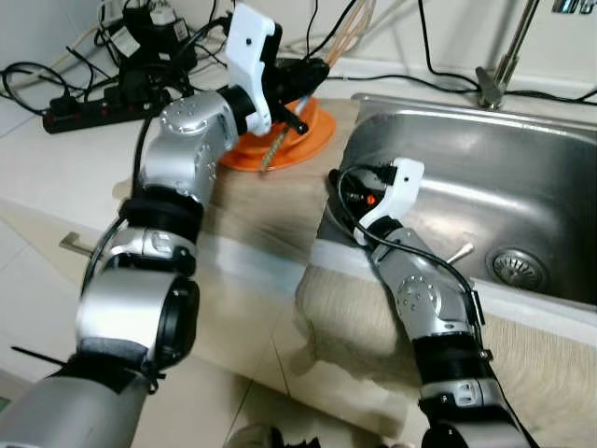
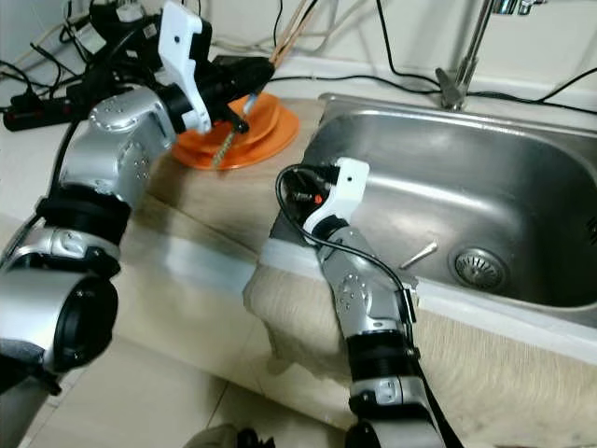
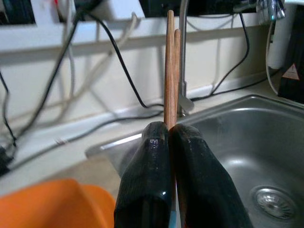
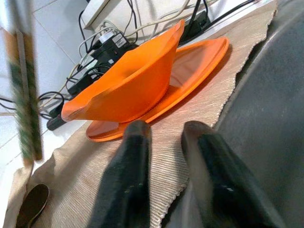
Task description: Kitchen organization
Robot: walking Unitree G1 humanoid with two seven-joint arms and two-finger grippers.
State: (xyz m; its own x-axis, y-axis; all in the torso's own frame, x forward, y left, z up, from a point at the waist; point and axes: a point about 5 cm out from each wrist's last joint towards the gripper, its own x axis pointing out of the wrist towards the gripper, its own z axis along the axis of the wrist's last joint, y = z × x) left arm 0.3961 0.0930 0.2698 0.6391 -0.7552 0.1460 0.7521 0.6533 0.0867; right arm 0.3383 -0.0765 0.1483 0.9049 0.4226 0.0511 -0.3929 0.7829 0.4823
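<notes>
My left gripper (image 3: 169, 130) is shut on a pair of wooden chopsticks (image 3: 170, 71). It holds them tilted over the orange bowl (image 1: 289, 121), their patterned lower ends (image 1: 273, 145) hanging near the bowl's rim. The bowl sits on an orange plate (image 4: 194, 59), which rests on a beige mat (image 4: 199, 114) left of the steel sink (image 1: 485, 177). My right gripper (image 4: 164, 137) is low at the sink's left edge, pointing toward the bowl. It is open by a narrow gap and holds nothing.
A small metal utensil (image 1: 459, 252) lies in the sink beside the drain (image 1: 518, 266). The faucet (image 1: 499, 65) stands behind the sink. A black power strip (image 1: 93, 107) and tangled cables crowd the counter's back left. A dark spoon-like thing (image 4: 31, 204) lies on the mat.
</notes>
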